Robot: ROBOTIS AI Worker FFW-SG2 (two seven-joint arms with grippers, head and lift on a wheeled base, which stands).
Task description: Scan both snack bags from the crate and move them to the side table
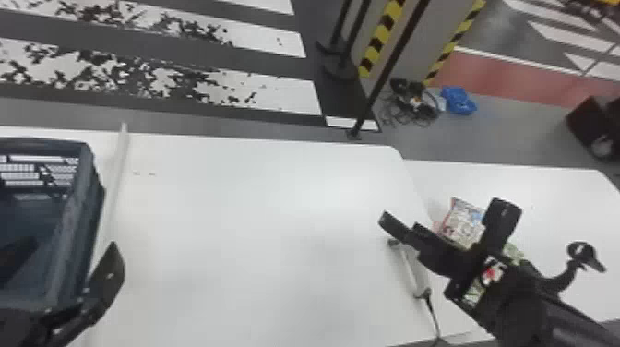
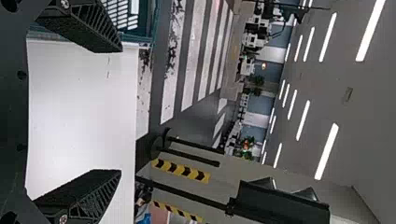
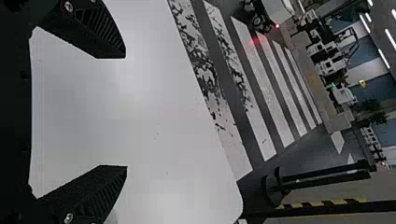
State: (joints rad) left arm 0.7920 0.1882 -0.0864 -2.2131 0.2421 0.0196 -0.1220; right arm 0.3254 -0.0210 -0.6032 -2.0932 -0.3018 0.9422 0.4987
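Closest to me, my right gripper stands wide open, grasping nothing, over the right end of the table. One snack bag lies on the side table at right, partly hidden behind my arm. The scanner is near the table's right edge. At far left, my left gripper, spread and empty, is by the crate.
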